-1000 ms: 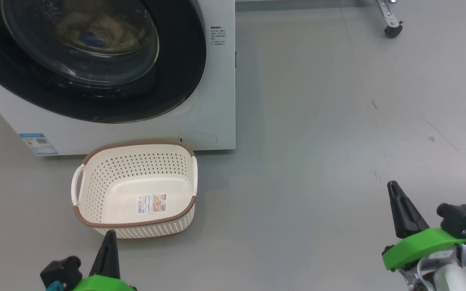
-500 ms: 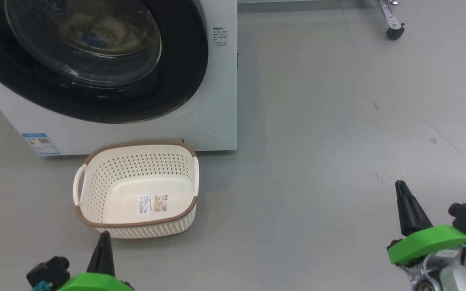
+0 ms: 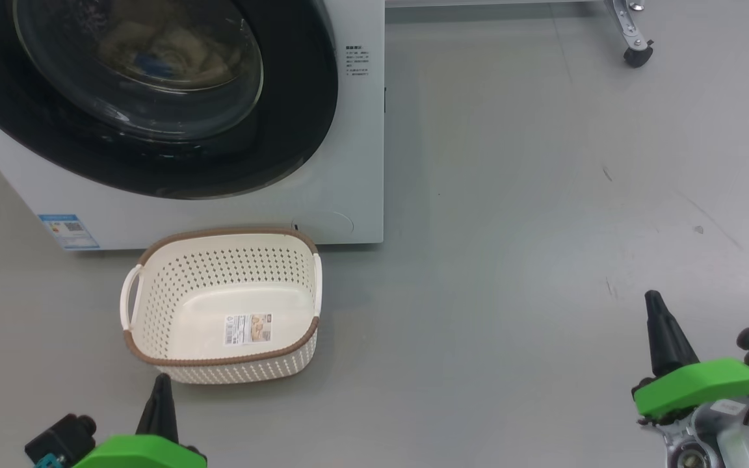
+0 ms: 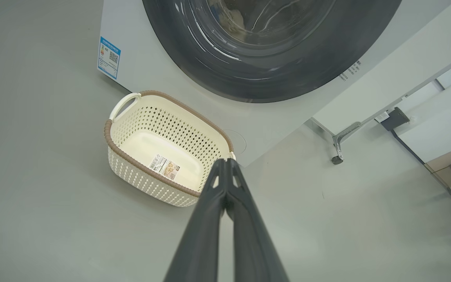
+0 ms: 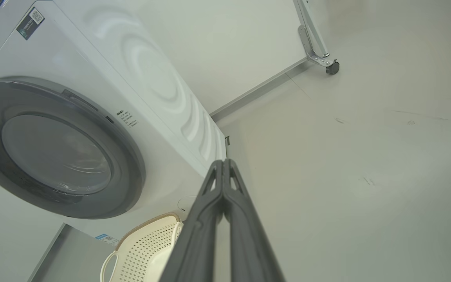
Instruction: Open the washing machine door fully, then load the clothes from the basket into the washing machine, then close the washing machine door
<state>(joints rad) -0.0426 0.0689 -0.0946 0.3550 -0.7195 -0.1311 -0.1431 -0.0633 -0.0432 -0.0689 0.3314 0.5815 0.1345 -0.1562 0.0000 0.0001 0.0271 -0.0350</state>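
Observation:
The white washing machine fills the upper left of the head view. The washing machine door lies flat against its front, and cream clothes with a blue patch show behind the glass. On the floor in front stands the basket, with just a label on its bottom. My left gripper is shut and holds nothing, just on my side of the basket. Far right over bare floor, my right gripper is shut too. The left wrist view shows the fingertips together over the basket. The right wrist view shows closed tips, the door and the basket.
A blue sticker sits low on the machine's front. A metal leg with a black caster stands at the far right. Pale cabinets lie beyond the machine in the left wrist view. Grey floor stretches to the right of the machine.
The head view has shifted slightly. Both shut grippers have drawn a little outward. The basket and the door have not moved.

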